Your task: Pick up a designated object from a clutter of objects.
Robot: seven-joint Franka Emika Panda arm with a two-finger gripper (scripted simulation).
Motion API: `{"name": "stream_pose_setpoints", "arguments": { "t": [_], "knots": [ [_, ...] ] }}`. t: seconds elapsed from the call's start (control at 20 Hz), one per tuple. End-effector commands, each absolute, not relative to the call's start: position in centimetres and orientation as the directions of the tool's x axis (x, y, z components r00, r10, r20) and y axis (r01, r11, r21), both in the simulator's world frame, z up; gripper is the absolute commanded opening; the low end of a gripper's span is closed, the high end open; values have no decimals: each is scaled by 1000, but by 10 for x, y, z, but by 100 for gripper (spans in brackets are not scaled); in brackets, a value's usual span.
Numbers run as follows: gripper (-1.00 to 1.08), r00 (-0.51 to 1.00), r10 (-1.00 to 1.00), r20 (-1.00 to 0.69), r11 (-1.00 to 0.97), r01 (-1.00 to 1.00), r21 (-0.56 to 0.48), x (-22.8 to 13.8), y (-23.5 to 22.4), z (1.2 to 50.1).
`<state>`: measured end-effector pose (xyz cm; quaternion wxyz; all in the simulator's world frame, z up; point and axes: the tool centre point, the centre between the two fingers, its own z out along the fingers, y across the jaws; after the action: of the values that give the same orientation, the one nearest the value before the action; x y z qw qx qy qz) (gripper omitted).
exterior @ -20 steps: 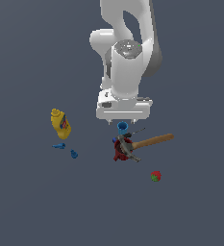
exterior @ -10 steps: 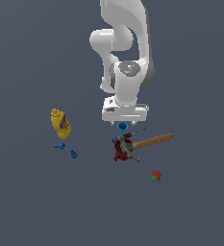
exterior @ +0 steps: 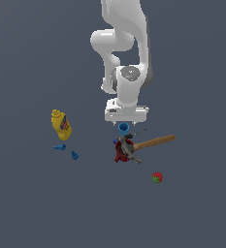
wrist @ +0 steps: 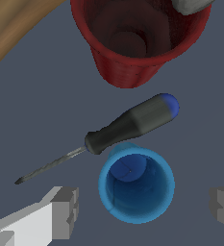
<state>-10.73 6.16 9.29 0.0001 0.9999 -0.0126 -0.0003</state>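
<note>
Wrist view shows the tool (wrist: 142,211) spread wide, its two grey fingers (wrist: 65,211) standing either side of the blue cup (wrist: 136,190) without touching it, so nothing is grasped. The cup stands upright, mouth open to the camera, with a dark-handled screwdriver (wrist: 128,122) lying just beside its rim, and beyond that a red cup (wrist: 132,48) and a wooden hammer handle (wrist: 17,26). From the exterior view, the blue cup (exterior: 123,128) sits directly under the tool (exterior: 125,118), at 12 o'clock from the hammer (exterior: 151,144) on the worktop (exterior: 192,213). A yellow bottle (exterior: 61,124) lies well apart at 9 o'clock, a strawberry (exterior: 156,178) at 5 o'clock.
</note>
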Motion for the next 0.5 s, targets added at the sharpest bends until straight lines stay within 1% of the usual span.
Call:
{"name": "stream_pose_setpoints", "arguments": {
  "t": [0.0, 0.45],
  "knots": [
    [100, 1000, -26, 0, -1000, -26, 0, -110, 62, 91],
    [100, 1000, -26, -1, -1000, -26, 0, -110, 62, 79]
  ]
}}
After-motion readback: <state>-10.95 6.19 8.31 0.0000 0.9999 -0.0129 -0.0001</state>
